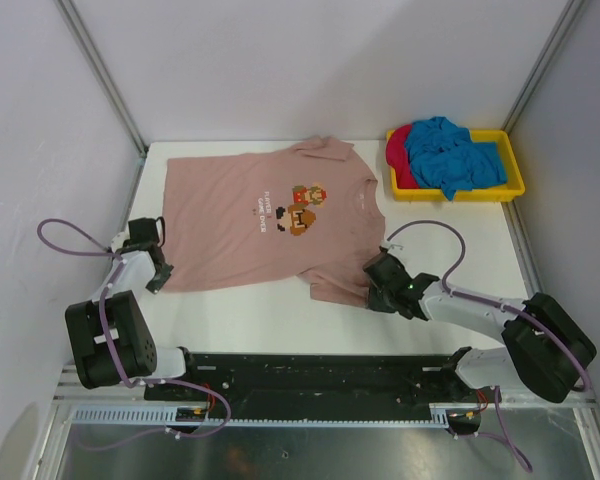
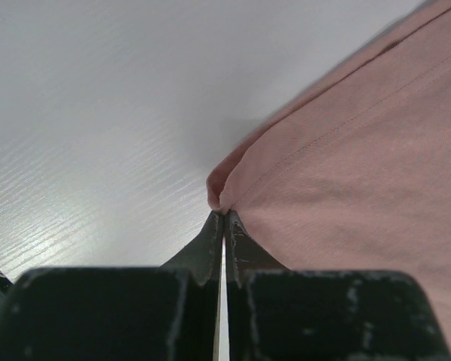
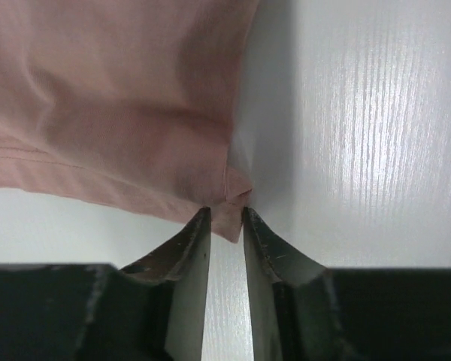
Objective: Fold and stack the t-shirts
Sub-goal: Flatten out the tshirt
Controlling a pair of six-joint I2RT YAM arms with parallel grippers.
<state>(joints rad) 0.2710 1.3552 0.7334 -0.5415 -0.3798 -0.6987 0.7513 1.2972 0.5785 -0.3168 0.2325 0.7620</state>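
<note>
A dusty pink t-shirt (image 1: 250,225) with a small chest print lies spread flat on the white table, hem to the left and collar to the right. My left gripper (image 1: 161,277) is shut on the near hem corner; the left wrist view shows the pink t-shirt (image 2: 361,165) pinched at the tips of the left gripper (image 2: 224,215). My right gripper (image 1: 376,291) is at the near sleeve. In the right wrist view the right gripper (image 3: 225,213) stands narrowly open, with a corner of the pink t-shirt (image 3: 113,98) between its tips. A blue t-shirt (image 1: 455,155) and a red t-shirt (image 1: 398,152) lie crumpled in the tray.
A yellow plastic tray (image 1: 518,180) stands at the back right of the table. White walls enclose the table on the left, back and right. A black rail runs along the near edge between the arm bases.
</note>
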